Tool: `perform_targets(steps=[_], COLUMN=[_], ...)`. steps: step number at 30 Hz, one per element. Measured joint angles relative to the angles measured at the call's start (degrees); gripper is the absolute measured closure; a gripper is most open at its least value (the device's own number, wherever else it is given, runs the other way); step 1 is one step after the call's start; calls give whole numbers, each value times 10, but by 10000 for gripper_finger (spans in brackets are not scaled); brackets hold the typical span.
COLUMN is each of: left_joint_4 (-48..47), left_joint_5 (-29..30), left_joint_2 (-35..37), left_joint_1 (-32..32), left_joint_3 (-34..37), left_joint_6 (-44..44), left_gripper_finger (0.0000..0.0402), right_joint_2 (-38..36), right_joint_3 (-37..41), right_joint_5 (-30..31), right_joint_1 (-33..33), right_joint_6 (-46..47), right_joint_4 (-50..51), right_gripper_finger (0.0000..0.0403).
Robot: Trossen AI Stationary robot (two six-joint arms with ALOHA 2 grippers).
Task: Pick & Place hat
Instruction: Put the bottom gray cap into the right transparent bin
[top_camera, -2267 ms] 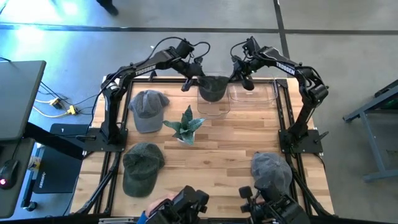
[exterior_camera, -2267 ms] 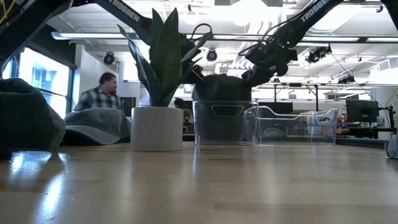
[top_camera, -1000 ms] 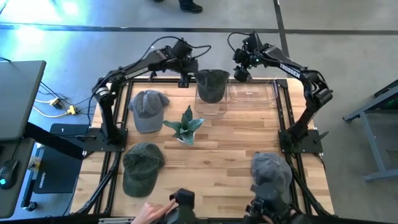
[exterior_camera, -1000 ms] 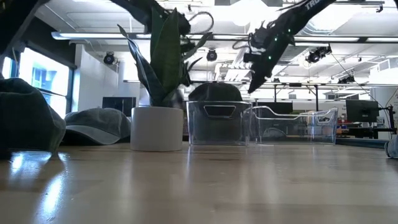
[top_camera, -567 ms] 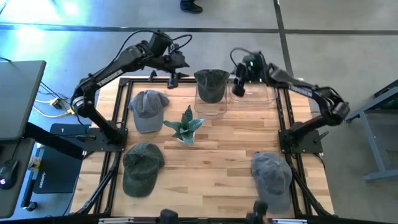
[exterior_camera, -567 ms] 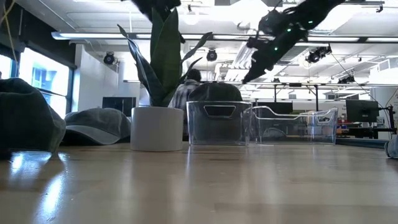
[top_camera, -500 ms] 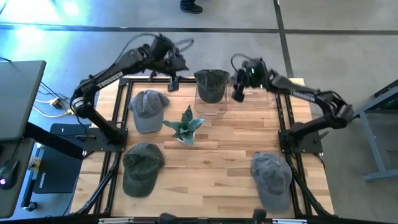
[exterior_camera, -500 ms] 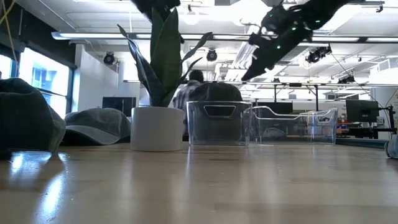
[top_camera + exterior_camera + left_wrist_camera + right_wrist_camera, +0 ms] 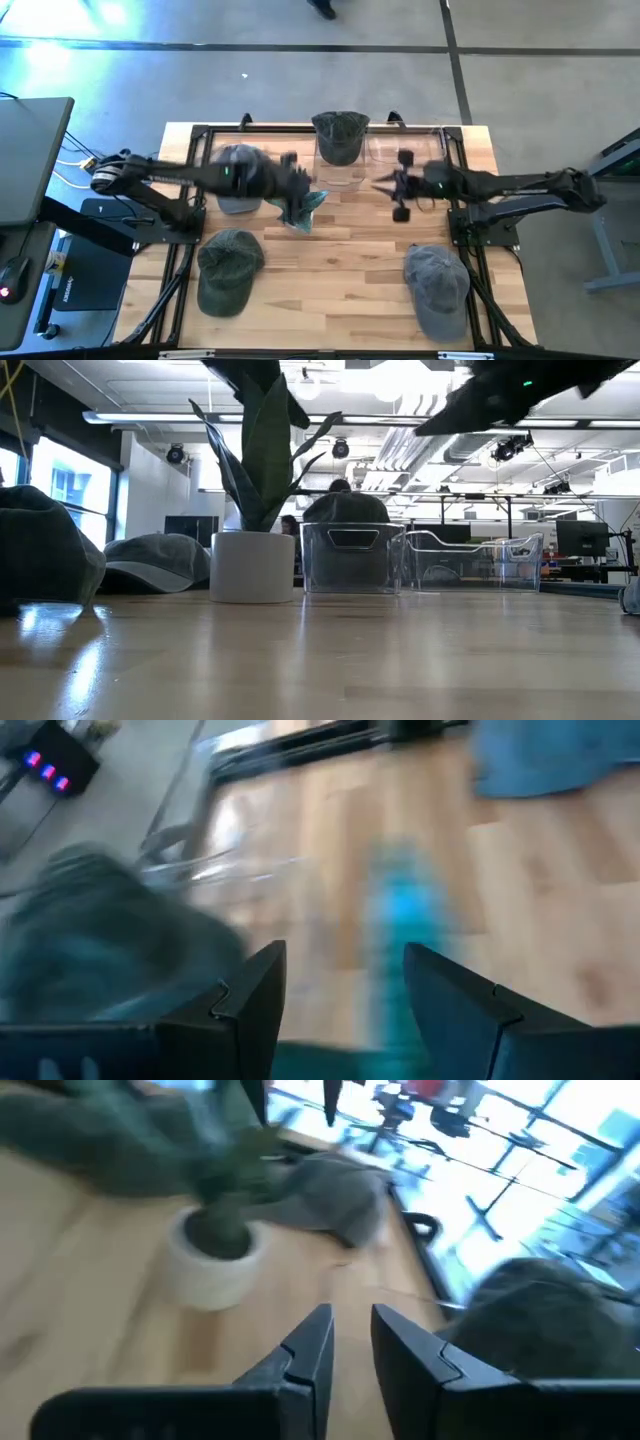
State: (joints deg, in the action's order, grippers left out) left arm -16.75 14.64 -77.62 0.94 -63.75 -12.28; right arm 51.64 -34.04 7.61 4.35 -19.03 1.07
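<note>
Pale wooden planks form the table (image 9: 340, 250), framed by black rails, with grey concrete floor around it. Right of centre in the high view, the right gripper (image 9: 401, 187) hangs over bare wood, its dark fingers a narrow gap apart with nothing between them. Left of centre, the left gripper (image 9: 297, 183) hovers by the spiky green plant (image 9: 301, 203) in its white pot, fingers apart and empty. At top centre a dark green hat (image 9: 340, 135) sits in a clear plastic bin (image 9: 343, 172); a second clear bin (image 9: 420, 152) stands beside it. Three soft fabric caps lie around: blue-grey (image 9: 236, 177), green (image 9: 228, 268), grey (image 9: 438, 288). No lettering is legible.
</note>
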Motion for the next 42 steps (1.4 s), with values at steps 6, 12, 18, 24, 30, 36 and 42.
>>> perform_targets(steps=[6, 12, 18, 24, 30, 36, 42], left_joint_4=[122, 220, 282, 283, 346, 419, 409], left_joint_5=[118, 217, 55, -90, -202, -196, -140], left_joint_2=[-21, -24, -25, -70, -137, -214, -229], left_joint_1=[154, 266, 311, 278, 243, 227, 226], left_joint_3=[44, 29, 28, 29, 28, 25, 7], left_joint_6=[20, -64, -110, -146, -168, -223, -220], left_gripper_finger=[206, 206, 206, 206, 206, 206, 206], right_joint_2=[-13, -6, -6, -5, -5, -5, -5], right_joint_3=[6, 7, 7, -11, -64, -118, -123], right_joint_5=[140, 180, -51, -111, -77, -114, -150], right_joint_1=[-155, -248, -277, -281, -297, -293, -276], right_joint_6=[2, -19, 76, 227, 361, 468, 651], right_joint_4=[15, -43, -61, -43, 153, 359, 540], right_gripper_finger=[381, 398, 378, 346, 273, 197, 160])
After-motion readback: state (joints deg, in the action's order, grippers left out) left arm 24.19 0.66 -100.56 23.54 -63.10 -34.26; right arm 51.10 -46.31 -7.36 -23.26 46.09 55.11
